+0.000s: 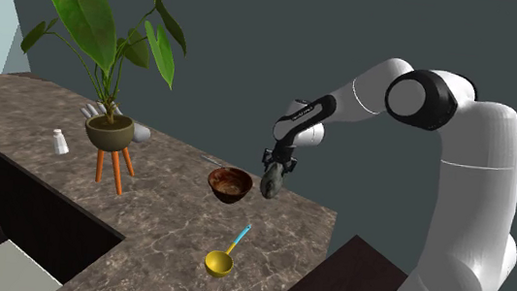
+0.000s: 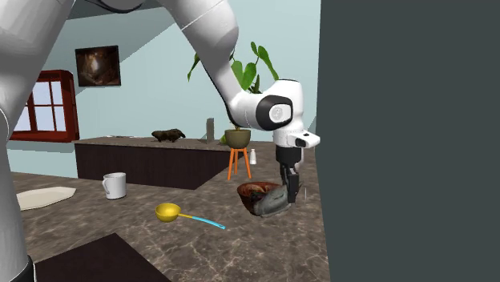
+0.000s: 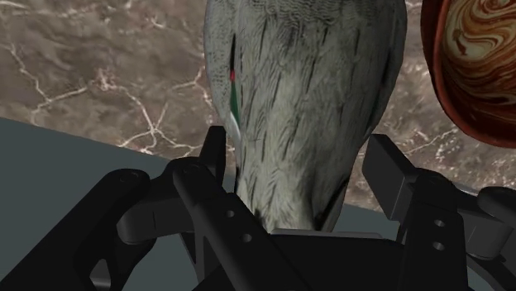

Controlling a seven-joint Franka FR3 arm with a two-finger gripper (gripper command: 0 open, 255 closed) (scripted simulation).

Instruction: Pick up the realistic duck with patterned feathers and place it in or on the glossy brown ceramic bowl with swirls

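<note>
A grey duck with streaked feathers (image 3: 298, 99) hangs between my black fingers, clasped on both sides. In the shoulder view the gripper (image 1: 274, 173) holds the duck (image 1: 271, 182) in the air just to the right of the glossy brown swirled bowl (image 1: 229, 186), about level with its rim. From the second exterior view, the duck (image 2: 272, 202) hangs close beside the bowl (image 2: 254, 194), under the gripper (image 2: 290, 186). The bowl's swirled wall (image 3: 475, 66) lies right beside the duck in the wrist view.
A yellow spoon with a blue handle (image 1: 224, 256) lies on the marble counter (image 1: 70, 161) in front of the bowl. A potted plant on an orange stand (image 1: 109, 135) and a small white shaker (image 1: 59, 142) stand further left. A white mug (image 2: 114, 186) sits apart. The counter edge runs just right of the duck.
</note>
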